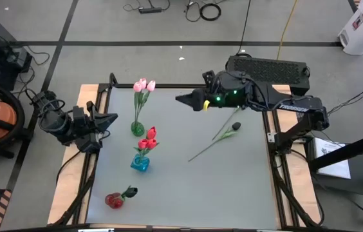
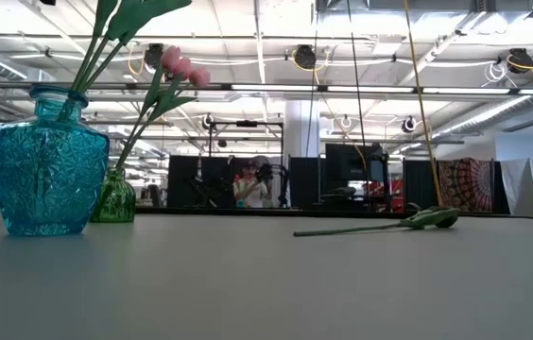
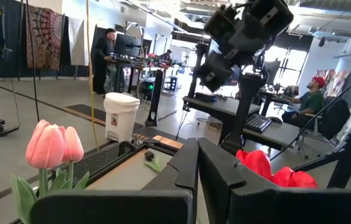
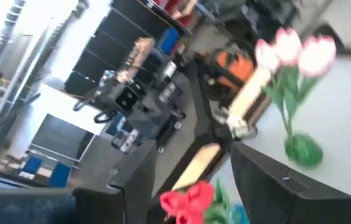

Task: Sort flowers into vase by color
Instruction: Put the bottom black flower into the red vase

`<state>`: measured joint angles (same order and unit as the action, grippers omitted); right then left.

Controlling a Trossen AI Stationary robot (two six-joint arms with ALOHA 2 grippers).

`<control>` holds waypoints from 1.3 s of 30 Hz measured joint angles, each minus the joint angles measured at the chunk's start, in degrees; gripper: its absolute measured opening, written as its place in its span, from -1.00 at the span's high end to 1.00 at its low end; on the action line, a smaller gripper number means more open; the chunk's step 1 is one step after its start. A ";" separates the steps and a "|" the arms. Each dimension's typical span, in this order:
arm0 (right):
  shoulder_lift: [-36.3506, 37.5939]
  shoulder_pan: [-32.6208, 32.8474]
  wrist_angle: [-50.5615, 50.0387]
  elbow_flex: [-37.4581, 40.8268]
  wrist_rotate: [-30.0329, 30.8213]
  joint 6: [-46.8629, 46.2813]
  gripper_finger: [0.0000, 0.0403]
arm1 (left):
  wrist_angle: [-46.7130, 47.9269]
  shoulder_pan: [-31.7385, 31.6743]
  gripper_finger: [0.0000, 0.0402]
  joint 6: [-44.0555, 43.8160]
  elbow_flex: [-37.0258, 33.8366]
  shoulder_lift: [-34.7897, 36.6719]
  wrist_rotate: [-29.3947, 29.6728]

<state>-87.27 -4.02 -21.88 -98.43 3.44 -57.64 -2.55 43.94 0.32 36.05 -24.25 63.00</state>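
Pink flowers (image 1: 144,85) stand in a green vase (image 1: 137,128), and red flowers (image 1: 148,138) stand in a blue vase (image 1: 139,163). A red vase (image 1: 114,200) sits near the front left with a dark green sprig (image 1: 129,192) at its mouth. Two flowers lie flat on the grey table, one with its dark head showing, seen also in the low view (image 2: 380,225). My right gripper (image 1: 185,100) hangs open above the table's far part, up and left of that flower, with nothing between its fingers (image 4: 144,168). At the table's left edge my left gripper (image 1: 111,119) waits shut.
The table (image 1: 233,193) has wooden strips and black frame rails along its left and right sides. A black box (image 1: 268,66) sits behind the far edge, and a white bin (image 1: 362,26) stands on the floor beyond. People work at desks in the room behind.
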 joint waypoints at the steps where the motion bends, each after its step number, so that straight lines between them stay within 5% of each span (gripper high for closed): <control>1: 0.01 0.60 -1.21 0.00 0.50 -1.71 0.01 | 0.02 0.01 0.91 0.02 0.00 0.00 0.00; 15: 0.01 8.82 -31.04 0.00 14.14 -32.54 0.01 | 0.90 0.02 0.91 0.07 0.00 0.00 -0.08; 28: -3.09 10.13 -59.99 0.00 10.26 -53.62 0.01 | 2.54 0.01 0.92 0.10 -0.02 0.01 -0.59; 39: -12.70 9.95 -68.09 -0.01 7.03 -48.03 0.01 | 3.08 0.02 0.92 0.11 -0.02 0.00 -2.97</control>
<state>-99.97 5.93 -89.97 -98.45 10.47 -105.67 0.54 43.97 0.43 36.03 -24.25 60.03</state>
